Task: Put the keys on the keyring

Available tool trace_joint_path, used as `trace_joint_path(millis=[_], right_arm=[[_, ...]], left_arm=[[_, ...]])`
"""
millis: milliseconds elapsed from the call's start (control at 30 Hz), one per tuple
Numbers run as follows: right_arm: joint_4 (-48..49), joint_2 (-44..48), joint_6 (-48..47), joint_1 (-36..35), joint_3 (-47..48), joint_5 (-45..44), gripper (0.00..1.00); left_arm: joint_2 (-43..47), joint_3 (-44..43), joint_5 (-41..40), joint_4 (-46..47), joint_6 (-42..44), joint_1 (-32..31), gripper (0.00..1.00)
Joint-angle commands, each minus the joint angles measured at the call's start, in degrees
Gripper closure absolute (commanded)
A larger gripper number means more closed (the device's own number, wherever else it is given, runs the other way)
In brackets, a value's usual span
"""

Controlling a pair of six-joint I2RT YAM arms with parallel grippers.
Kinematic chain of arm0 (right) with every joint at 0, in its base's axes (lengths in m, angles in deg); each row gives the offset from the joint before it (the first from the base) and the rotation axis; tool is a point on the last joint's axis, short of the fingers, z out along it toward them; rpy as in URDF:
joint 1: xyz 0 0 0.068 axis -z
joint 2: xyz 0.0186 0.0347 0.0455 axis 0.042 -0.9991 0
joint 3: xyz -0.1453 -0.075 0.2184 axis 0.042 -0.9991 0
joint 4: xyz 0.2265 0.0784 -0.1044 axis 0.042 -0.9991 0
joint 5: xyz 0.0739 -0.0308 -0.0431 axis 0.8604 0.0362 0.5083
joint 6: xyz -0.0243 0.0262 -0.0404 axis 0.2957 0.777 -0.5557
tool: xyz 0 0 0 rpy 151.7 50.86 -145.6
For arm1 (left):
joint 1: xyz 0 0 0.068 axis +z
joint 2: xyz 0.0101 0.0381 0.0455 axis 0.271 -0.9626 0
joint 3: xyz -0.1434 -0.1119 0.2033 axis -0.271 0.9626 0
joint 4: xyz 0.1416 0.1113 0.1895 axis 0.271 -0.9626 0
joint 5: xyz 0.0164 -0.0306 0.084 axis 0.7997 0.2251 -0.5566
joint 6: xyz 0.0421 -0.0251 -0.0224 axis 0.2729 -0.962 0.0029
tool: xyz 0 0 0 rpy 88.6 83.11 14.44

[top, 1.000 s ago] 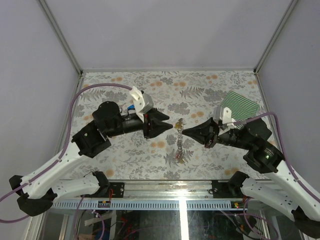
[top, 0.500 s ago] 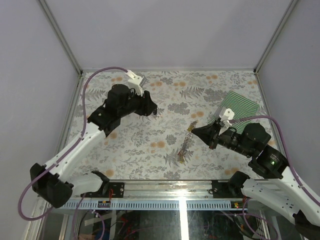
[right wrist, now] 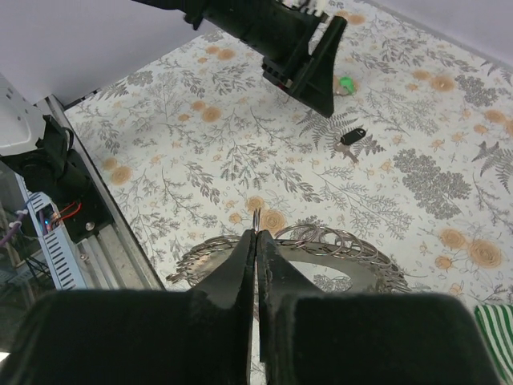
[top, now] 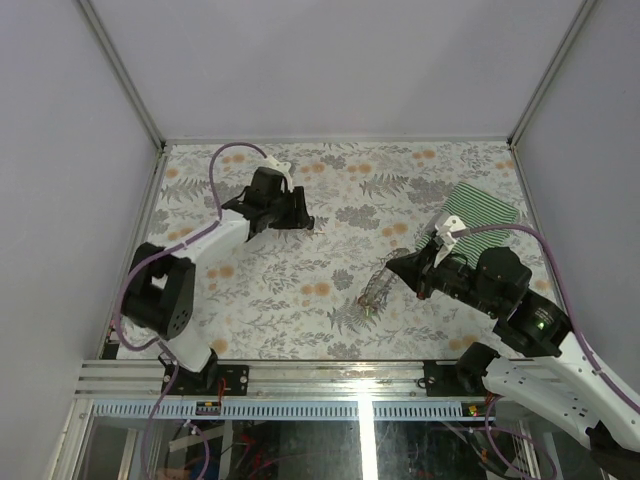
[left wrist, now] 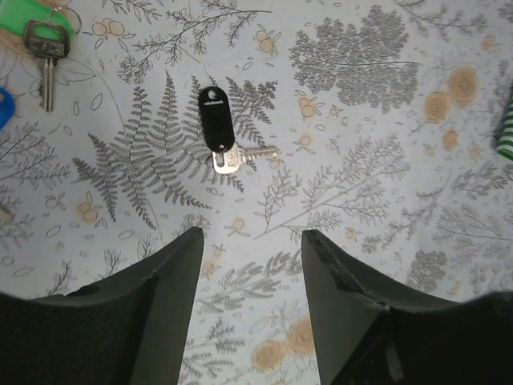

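The keyring [right wrist: 337, 263] is a large flat dark ring with several thin wire rings threaded on it. My right gripper [right wrist: 256, 234] is shut on its near edge, holding it well above the table [top: 378, 288]. A black-headed key [left wrist: 216, 127] lies on the table ahead of my left gripper [left wrist: 251, 233], which is open and empty. A green-headed key [left wrist: 32, 12] and the edge of a blue one [left wrist: 3, 106] lie further left. In the top view the left gripper [top: 303, 222] is at the back left and the right gripper [top: 392, 264] at centre right.
A green striped cloth [top: 482, 210] lies at the back right, behind the right arm. The floral tablecloth [top: 300, 290] covers the table. A metal rail [top: 300, 372] runs along the near edge, and grey walls stand on three sides.
The left gripper has let go of the keyring, opened, and swung from the centre to the back left over the keys. The right gripper keeps the ring and has drawn it slightly to the right.
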Motion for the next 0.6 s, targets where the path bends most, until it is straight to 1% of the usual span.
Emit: trace_joint_path(millis=[0,100,200,300,400,567], right_arm=[[4.14,0.41,2.77,-0.24,0.48,-0.93,1.0],[3.48,0.54,3.14,-0.27,0.86,-0.83,1.0],[2.84,0.98,3.18,-0.27,1.09,-0.91,1.0],[2.58,0.96,3.58,-0.22,1.2,-0.74,1.0],[2.62,0.78,4.28,-0.27,1.28,0.3,1.0],[3.19,0.56,5.42,-0.22,1.28,1.47,1.0]], left_arm=[[-8.3,-6.08,1.82,3.32,5.47,-0.04,0.45],[-13.06,-9.6,5.52,0.72,12.82,0.56,0.43],[-15.54,-10.98,11.11,0.99,20.28,2.25,0.4],[-18.1,-13.63,16.84,-0.34,26.28,3.95,0.4],[-21.09,-16.96,20.85,-3.24,31.56,5.34,0.4],[-24.29,-19.73,25.32,-7.61,39.48,6.55,0.42]])
